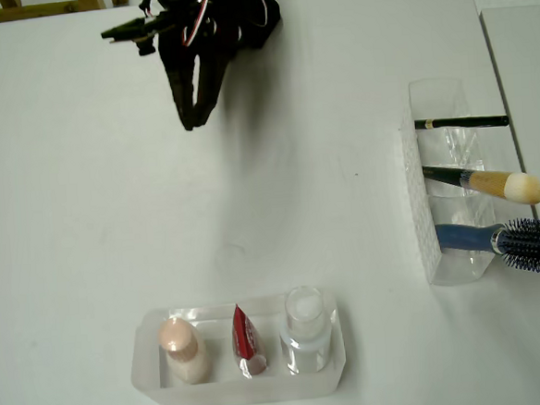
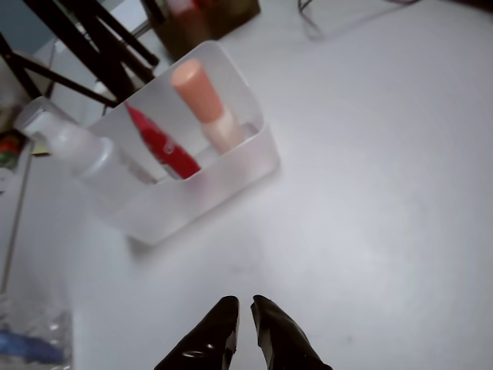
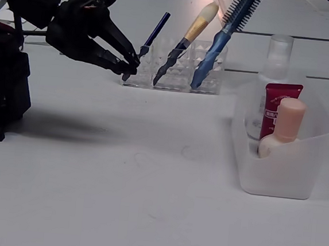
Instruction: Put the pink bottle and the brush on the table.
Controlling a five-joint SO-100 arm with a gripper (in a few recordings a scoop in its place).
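The tabletop [image 1: 86, 225] is plain matte white. The pincer [image 1: 191, 115] is glossy black. The pink bottle [image 1: 183, 349] is pale peach-pink, beside a red tube [image 1: 246, 338] and a clear bottle [image 1: 306, 325] with a white cap. The brush [image 1: 486, 183] has a dark green-black handle, golden ferrule and cream tip; the hairbrush [image 1: 518, 239] is blue.

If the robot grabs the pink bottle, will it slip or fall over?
The pink bottle looks smooth and rounded, so it might slip in the gripper. Its narrow cap probably gives a firmer hold. Standing upright in the frosted tray beside the red tube, it seems small, likely light, and may tip once set down.
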